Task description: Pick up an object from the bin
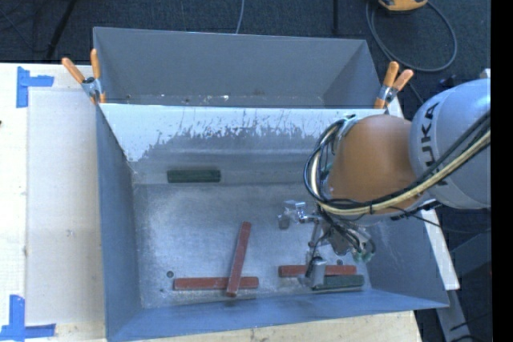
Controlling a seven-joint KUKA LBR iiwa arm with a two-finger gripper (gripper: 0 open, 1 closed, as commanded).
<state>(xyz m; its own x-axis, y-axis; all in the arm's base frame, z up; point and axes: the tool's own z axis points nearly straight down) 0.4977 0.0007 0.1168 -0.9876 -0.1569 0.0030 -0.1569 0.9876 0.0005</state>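
Sticks and short bars lie loose on the floor of the grey bin [119,204], some of them touching but not in a heap. I take the tilted red-brown stick [239,252] in the middle of the floor as the reference for every place.

Left of the tilted stick and farther back, near the back wall, a dark green bar [193,175] lies flat by itself. Left of the lower end of the tilted stick there is a small dark spot [170,275]; I cannot tell what it is. A second red-brown stick [200,283] lies flat along the front wall. The tilted stick crosses over it and touches it near its right end.

Right of the tilted stick, at the height of its upper end, a small shiny metal piece [293,214] is part of the gripper. Right of its lower end lies a red-brown bar [290,271], almost in line with the flat stick. A dark green piece [343,283] lies just beside this bar, on the side of the front wall.

The gripper [313,271] is low over the middle of the red-brown bar and hides that part of it. Whether it is open or closed, and whether it has the bar, I cannot tell. Above it sits the orange cover [365,160] with cables around it, and the arm [458,148] comes from the right of it.
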